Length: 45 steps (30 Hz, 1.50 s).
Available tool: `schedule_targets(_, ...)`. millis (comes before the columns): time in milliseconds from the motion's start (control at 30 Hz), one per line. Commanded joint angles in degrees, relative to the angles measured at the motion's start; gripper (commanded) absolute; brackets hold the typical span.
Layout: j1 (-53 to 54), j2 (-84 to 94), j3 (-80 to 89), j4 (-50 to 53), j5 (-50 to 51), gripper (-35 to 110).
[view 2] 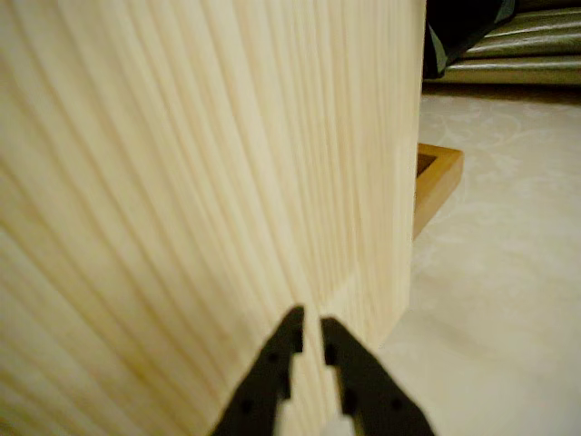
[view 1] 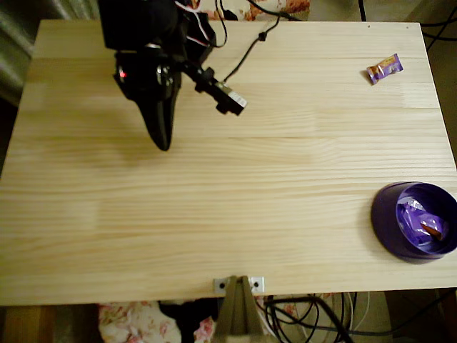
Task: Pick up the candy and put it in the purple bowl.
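Overhead view: the candy (view 1: 385, 68) lies at the table's (view 1: 228, 214) upper right corner, well apart from the purple bowl (view 1: 416, 221) at the right edge, which holds a crumpled purple wrapper (view 1: 423, 221). The gripper (view 1: 163, 139) hangs over the upper left.
Wrist view: the gripper (view 2: 311, 322) holds nothing, its fingertips nearly together above bare wood

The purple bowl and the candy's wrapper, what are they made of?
The purple bowl looks like smooth plastic: even colour, thick rounded rim, soft shine. The candy seems wrapped in shiny foil or plastic film: it glints, and its ends are crimped. The table looks like pale, unpainted wood with visible grain lines.
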Motion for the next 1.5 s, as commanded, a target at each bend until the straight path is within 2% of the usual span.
schedule_targets(0, -0.18, 1.93, 4.13, -0.88, 0.79, 0)
schedule_targets(267, -1.67, 1.93, 4.13, -1.49, -1.05, 0)
schedule_targets(367, -2.11, 1.93, 2.64, -2.37, 1.23, 2)
schedule_targets(667, -8.26, 0.09, -18.63, 9.23, 1.41, 2)
schedule_targets(867, -13.27, -16.52, -36.30, 17.84, 4.75, 7)
schedule_targets(1067, -26.19, -26.98, -53.79, 28.74, 4.57, 7)
schedule_targets(1300, -42.54, -35.16, -57.22, 31.38, 13.89, 10)
schedule_targets(1467, -48.96, -36.74, -53.88, 28.56, 12.13, 11)
